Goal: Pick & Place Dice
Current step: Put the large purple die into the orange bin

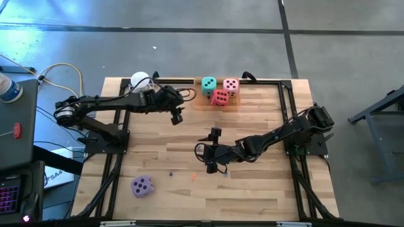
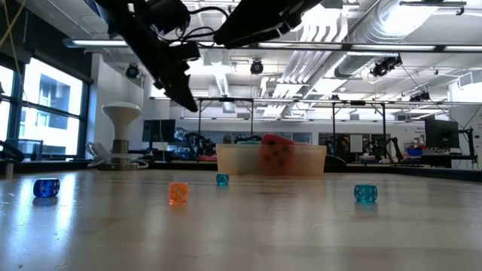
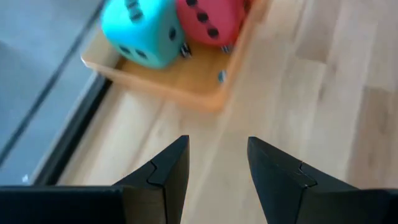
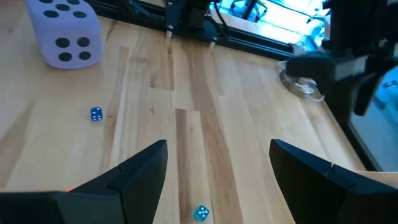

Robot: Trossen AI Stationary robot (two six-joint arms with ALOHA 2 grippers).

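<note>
Three dice sit in a shallow tan tray (image 1: 201, 104) at the table's far edge: teal (image 1: 209, 83), pink (image 1: 231, 85) and red (image 1: 219, 97). The purple die (image 1: 141, 186) rests on the table at the near left. My left gripper (image 1: 177, 116) hangs open above the table, just left of the tray, with nothing between its fingers. Its wrist view shows the teal die (image 3: 140, 31) and red die (image 3: 211, 18) in the tray ahead. My right gripper (image 1: 206, 151) is open over the table's middle, facing the purple die (image 4: 64, 31), and holds nothing.
Tiny dice lie on the wood near the right gripper: blue (image 4: 96, 114), teal (image 4: 200, 213) and orange (image 2: 178, 192). A white round object (image 1: 140, 80) stands at the far left corner. Black frame rails (image 1: 287, 107) run along the table's sides.
</note>
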